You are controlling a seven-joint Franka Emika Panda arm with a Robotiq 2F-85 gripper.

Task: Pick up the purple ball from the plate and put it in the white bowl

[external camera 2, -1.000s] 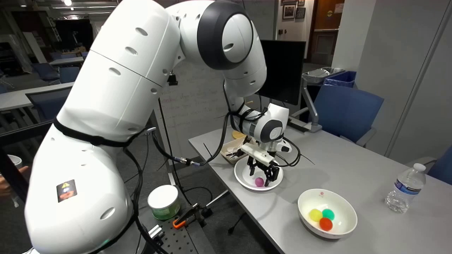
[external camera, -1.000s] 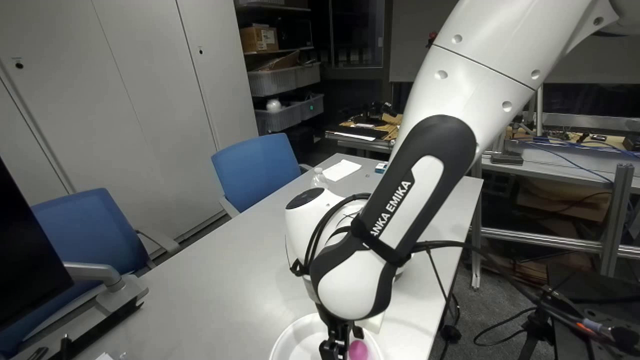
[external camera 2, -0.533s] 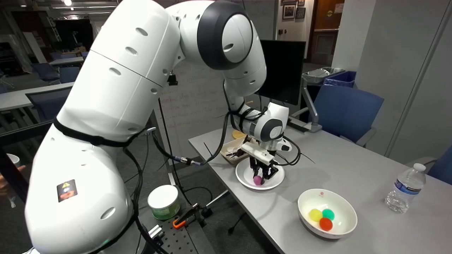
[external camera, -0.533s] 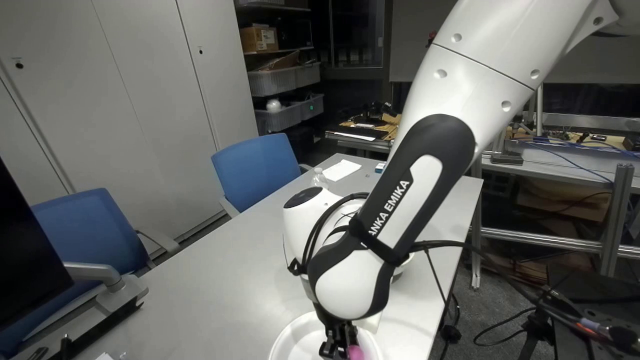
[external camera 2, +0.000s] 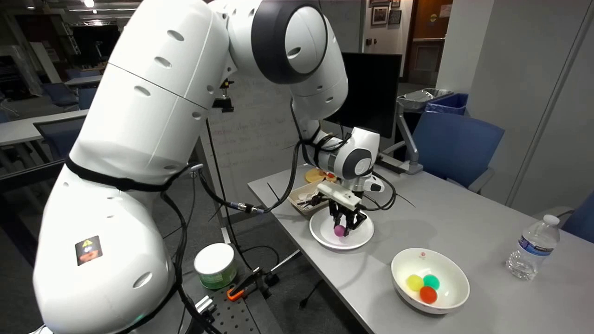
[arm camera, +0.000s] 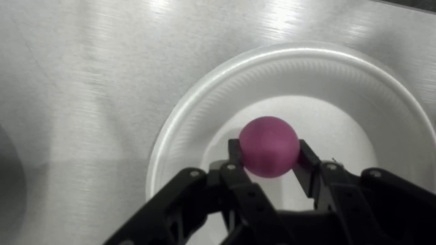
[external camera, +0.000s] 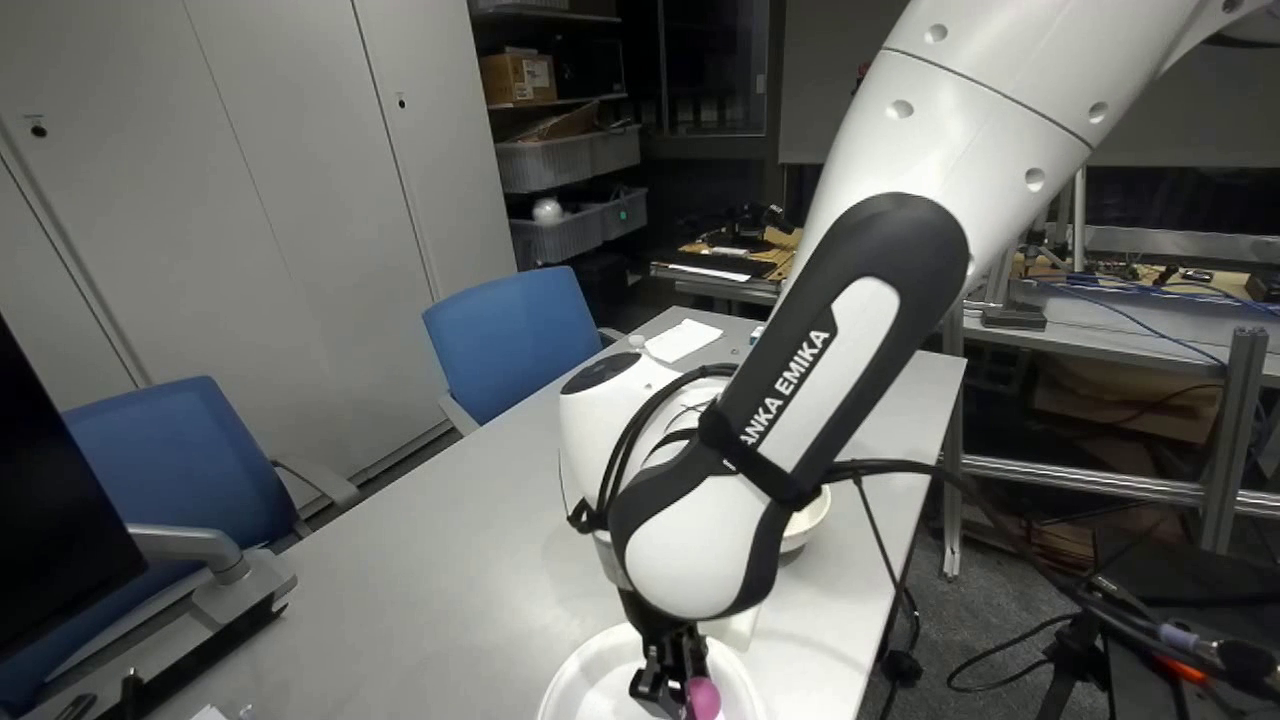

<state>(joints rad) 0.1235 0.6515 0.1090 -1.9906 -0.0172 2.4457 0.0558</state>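
Note:
The purple ball (arm camera: 269, 146) is pinched between the two black fingertips of my gripper (arm camera: 269, 149), one pad pressing on each side. In an exterior view the same ball (external camera 2: 339, 230) appears just above the plate, lifted a little by the gripper (external camera 2: 342, 229). Below it lies the flat white plate (arm camera: 316, 49) with a ribbed rim. The white bowl (external camera 2: 452, 273) stands apart from the plate on the table, holding a yellow ball (external camera 2: 415, 282), a green ball (external camera 2: 431, 281) and a red ball (external camera 2: 428, 294). In an exterior view the arm partly covers this bowl (external camera: 806, 520).
A clear water bottle (external camera 2: 533, 248) stands on the table beyond the bowl. Beside the plate is a beige tray (external camera 2: 297, 204) with small items. A monitor (external camera 2: 369, 93) rises at the table's far end. Loose black cables hang around the wrist.
The jaws stood open around the ball a second ago and have since closed on it. Over the last half second the arm has risen slightly, carrying the ball up off the plate.

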